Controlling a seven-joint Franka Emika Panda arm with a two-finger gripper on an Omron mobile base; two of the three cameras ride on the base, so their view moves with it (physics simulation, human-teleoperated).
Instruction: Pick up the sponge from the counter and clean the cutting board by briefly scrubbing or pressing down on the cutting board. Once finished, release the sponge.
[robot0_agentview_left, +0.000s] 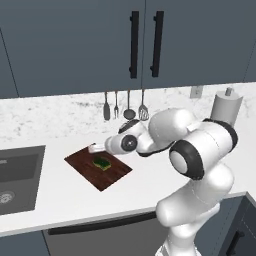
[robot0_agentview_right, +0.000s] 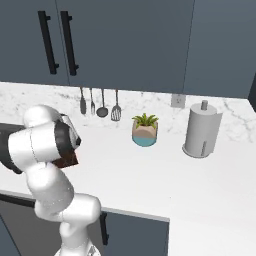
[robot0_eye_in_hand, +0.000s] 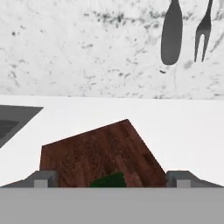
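The counter (robot0_agentview_left: 150, 185) is a broad white worktop, with a dark sink (robot0_agentview_left: 17, 175) sunk into its left end and a marbled backsplash behind. On it, left of the arm, lies the cutting board (robot0_agentview_left: 97, 167), set askew so one corner points toward the near edge. The sponge (robot0_agentview_left: 102, 162) rests on the board near its middle, green side up, and in the hand view its green edge (robot0_eye_in_hand: 109, 179) shows low between the fingertips. The gripper (robot0_eye_in_hand: 111, 180) stands wide, its fingertips (robot0_eye_in_hand: 43, 179) far apart above the sponge and closed on nothing; the sponge looks already let go.

By this reading the task is close to done, and the remaining risk lies in the retreat. The hand hovers well above the board, clear of the sponge, so only a move back down could catch the sponge with a fingertip and drag it off the board, or nudge the board itself, which lies loose on the smooth counter. A wide swing toward the far side could also brush the utensils (robot0_agentview_left: 125, 107) hanging on the backsplash. Exactly how much clearance the fingertips have above the sponge cannot be told.
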